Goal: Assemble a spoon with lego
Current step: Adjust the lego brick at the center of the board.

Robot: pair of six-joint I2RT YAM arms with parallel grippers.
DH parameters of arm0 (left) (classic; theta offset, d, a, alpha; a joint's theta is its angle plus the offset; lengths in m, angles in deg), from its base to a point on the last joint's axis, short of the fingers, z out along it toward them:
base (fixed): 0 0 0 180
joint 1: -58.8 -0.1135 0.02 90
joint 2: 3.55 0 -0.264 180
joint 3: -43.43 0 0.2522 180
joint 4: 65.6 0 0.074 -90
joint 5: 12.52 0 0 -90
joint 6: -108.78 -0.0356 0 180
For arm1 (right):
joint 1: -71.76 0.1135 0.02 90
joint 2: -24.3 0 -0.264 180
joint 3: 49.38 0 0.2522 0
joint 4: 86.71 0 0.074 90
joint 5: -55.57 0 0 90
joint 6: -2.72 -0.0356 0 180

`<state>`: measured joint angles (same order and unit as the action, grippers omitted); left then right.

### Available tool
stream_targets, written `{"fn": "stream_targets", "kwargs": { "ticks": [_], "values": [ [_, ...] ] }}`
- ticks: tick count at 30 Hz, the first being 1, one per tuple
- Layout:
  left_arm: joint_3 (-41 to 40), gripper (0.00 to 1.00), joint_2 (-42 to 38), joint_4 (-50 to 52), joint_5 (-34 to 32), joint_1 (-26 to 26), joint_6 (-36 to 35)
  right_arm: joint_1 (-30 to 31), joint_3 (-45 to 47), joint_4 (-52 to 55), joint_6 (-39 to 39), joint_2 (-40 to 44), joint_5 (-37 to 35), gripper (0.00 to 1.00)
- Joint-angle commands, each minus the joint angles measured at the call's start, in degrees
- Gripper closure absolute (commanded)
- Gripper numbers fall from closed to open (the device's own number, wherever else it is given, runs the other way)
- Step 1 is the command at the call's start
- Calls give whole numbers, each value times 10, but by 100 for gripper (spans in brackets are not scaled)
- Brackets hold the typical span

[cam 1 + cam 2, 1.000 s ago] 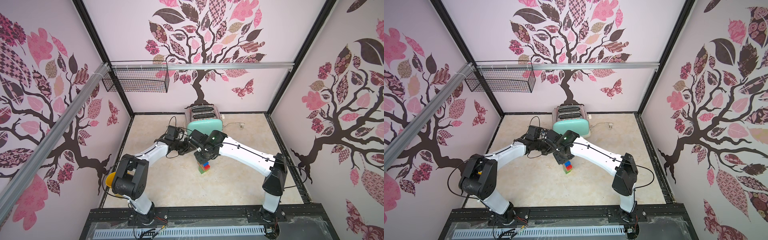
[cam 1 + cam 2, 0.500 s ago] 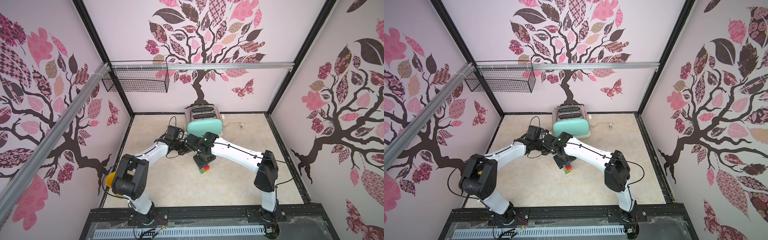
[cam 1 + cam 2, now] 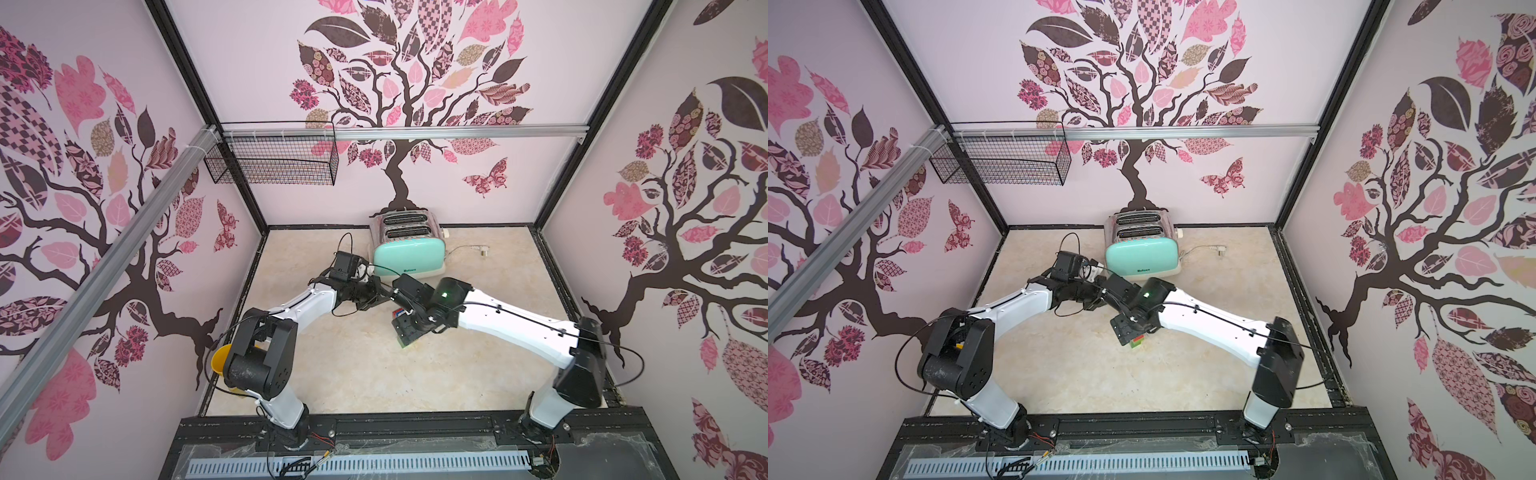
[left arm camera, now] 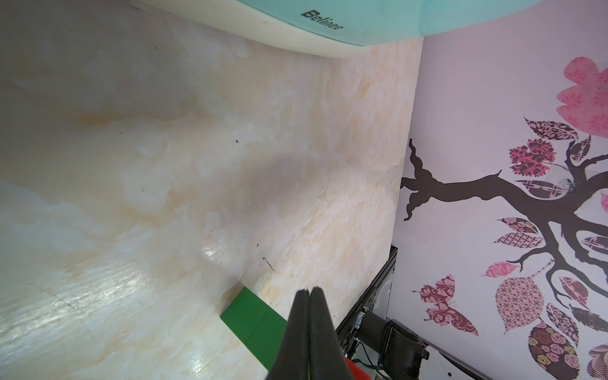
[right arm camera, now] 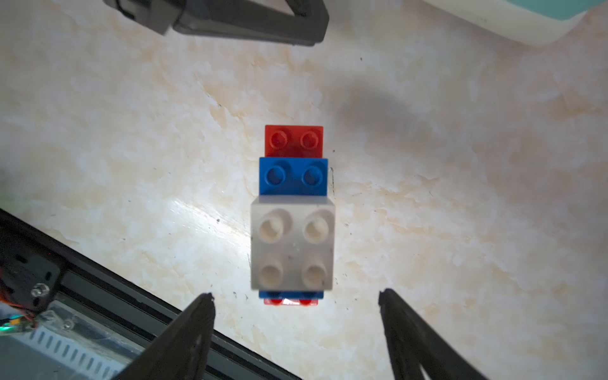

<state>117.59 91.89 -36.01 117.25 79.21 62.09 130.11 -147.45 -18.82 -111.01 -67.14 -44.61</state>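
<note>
Wire basket [image 3: 272, 160] is hanging on the tree-patterned back wall, left gripper [image 4: 309, 291] is sitting shut and empty over the marble tabletop [image 3: 353, 365], right gripper [image 5: 296, 297] is gaping open, empty, above the spoon [image 5: 292, 210] standing mid-table before the toaster [image 3: 409, 253].

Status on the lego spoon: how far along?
Looks near done: spoon stands stacked on the table, white brick on top, above blue and red. Right gripper is open above it, holding nothing; left gripper is shut beside the green handle end. No loose bricks visible.
</note>
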Motion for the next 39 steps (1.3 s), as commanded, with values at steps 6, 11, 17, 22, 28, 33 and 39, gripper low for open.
{"fn": "stream_targets", "kwargs": {
  "ticks": [6,11,17,22,28,33,39],
  "values": [
    [5,100,2,-1,4,3,-12,4,121,-176,-75,134,-73,24],
    [11,100,8,19,-16,2,-31,5,191,-173,-142,183,-208,11],
    [12,100,1,31,-43,-1,-46,-6,236,-165,-171,212,-323,0],
    [12,100,-1,37,-51,-12,-51,-61,330,-292,-93,270,-172,4],
    [12,100,-4,32,-51,-22,-51,-22,427,-431,-46,344,-111,22],
    [13,100,-3,36,-52,-24,-53,12,471,-518,-21,353,-117,19],
    [13,100,-2,31,-43,-26,-48,12,444,-564,14,275,-79,16]
  ]
}}
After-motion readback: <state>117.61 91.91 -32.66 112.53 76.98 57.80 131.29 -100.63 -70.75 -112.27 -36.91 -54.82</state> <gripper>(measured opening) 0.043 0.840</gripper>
